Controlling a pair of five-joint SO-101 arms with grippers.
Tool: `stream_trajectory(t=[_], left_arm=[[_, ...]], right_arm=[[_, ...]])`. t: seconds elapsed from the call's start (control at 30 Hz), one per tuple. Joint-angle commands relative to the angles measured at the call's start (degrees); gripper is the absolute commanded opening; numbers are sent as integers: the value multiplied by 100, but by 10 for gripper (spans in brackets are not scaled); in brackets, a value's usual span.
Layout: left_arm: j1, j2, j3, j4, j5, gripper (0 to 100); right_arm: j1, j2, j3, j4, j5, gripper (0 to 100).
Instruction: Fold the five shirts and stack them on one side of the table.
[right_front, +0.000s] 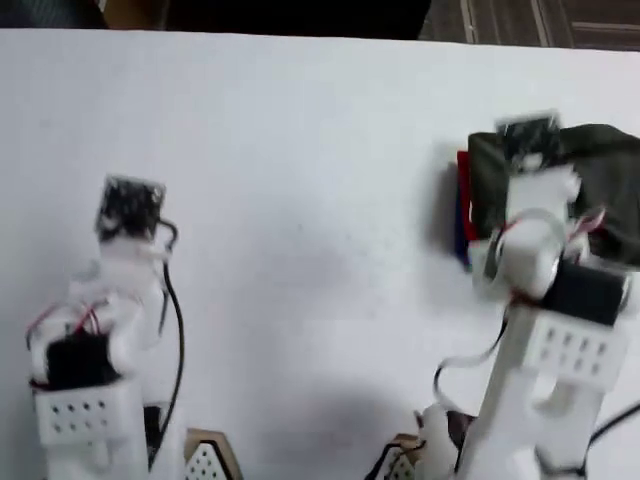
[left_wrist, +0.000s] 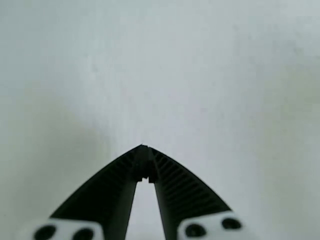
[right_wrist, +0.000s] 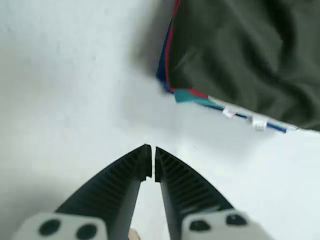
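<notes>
From above, we see the shirt stack (right_front: 600, 165), dark olive on top, at the frame's right edge on the table (right_front: 300, 200), with the right arm (right_front: 540, 300) over it. In the left wrist view, the left gripper (left_wrist: 145, 152) is closed above bare table. In the right wrist view, we find the right gripper (right_wrist: 151, 152) closed too, and red, blue and teal edges under the stack's olive top at upper right.

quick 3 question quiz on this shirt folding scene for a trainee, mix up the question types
1. True or false: the right hand is clamped on the dark olive cloth shirt topping the stack of folded shirts.
2. Where on the white table does that stack lie? A the robot's left, B the robot's right, C the centre.
3. Fill in: the left hand is ___ over bare table.

Key: 1 false, it is shut but apart from the stack. 2 B. 3 shut.
</notes>
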Motion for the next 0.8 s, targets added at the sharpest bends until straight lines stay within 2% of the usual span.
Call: stream_trajectory(t=[0.0,0.13,0.2,0.3,0.47,0.6,0.63,0.7,0.77], left_arm=[[-9,-1116,1007,193,9,27],[-26,-2514,1877,237,9,27],[-26,-3235,2396,237,9,27],[35,-3385,3134,-88,9,27],[9,-3244,4031,-879,53,27],[53,-3262,4004,-914,1064,27],[114,-3262,4004,-905,1415,27],[308,-3253,4004,-844,1820,27],[554,-3262,4004,-659,1618,27]], right_arm=[[-66,-1771,1662,13,-44,20],[110,-3758,3270,-514,-44,20],[198,-4734,3622,-813,-44,20],[145,-6035,4545,-1007,0,21],[-321,-5473,6277,-2044,-35,21],[-523,-5473,7569,-2765,-79,21],[-620,-5473,7851,-2870,-255,21],[-716,-5473,7815,-2923,-1099,21],[-796,-5473,7824,-2941,-2171,20]])
